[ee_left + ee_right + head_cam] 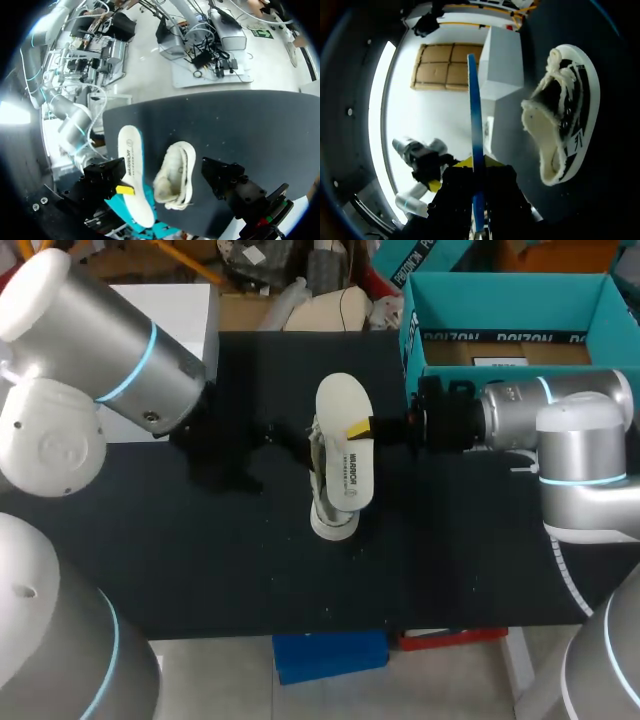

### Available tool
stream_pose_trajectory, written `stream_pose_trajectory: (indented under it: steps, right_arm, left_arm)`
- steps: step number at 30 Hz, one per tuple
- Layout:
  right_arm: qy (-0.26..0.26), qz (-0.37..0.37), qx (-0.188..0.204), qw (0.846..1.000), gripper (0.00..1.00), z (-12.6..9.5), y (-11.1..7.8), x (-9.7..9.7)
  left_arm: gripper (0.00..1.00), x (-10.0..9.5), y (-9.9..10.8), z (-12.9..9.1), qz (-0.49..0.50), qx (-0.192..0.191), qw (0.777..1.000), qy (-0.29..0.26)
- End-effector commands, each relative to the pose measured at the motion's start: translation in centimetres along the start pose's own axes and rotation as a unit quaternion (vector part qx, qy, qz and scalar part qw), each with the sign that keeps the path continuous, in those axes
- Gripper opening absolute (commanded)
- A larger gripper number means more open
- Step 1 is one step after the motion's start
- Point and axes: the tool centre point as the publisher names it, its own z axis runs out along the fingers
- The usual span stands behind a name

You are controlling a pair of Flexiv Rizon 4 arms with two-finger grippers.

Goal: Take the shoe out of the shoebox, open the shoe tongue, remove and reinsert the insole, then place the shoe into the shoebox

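A white shoe [330, 508] stands upright in the middle of the black table [200, 570]; the left wrist view shows its opening gaping. My right gripper [360, 428] is shut on the white insole [346, 445], held in the air over the shoe. In the right wrist view the insole [475, 115] is edge-on between the yellow tips, with the shoe [560, 125] off to one side. My left gripper [240, 455] is open to the shoe's left, holding nothing. The teal shoebox [420, 310] stands open at the back right.
A white box [185, 305] stands at the table's back left corner, behind my left arm. Brown cardboard [490, 352] lies inside the shoebox. My right arm [540, 410] stretches across in front of the shoebox.
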Motion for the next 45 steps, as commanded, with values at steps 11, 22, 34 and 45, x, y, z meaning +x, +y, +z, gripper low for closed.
stream_pose_trajectory:
  steps: [11,22,34,45]
  right_arm:
    - [-0.001,0.0,-0.001,1.0,0.0,0.1,0.0,0.0]
    - [-0.001,0.0,-0.001,1.0,0.0,0.1,0.0,0.0]
    - [-0.001,0.0,-0.001,1.0,0.0,0.1,0.0,0.0]
    - [-0.001,0.0,-0.001,1.0,0.0,0.1,0.0,0.0]
  left_arm:
    - [1.0,1.6,0.0,1.1,-0.067,-0.004,0.947,-0.313]
    - [1.0,0.5,0.0,2.0,-0.06,-0.009,0.896,-0.44]
    - [0.74,-1.0,2.0,3.7,-0.019,-0.042,0.861,-0.506]
    - [0.74,-3.4,3.7,4.1,0.028,-0.075,0.865,-0.496]
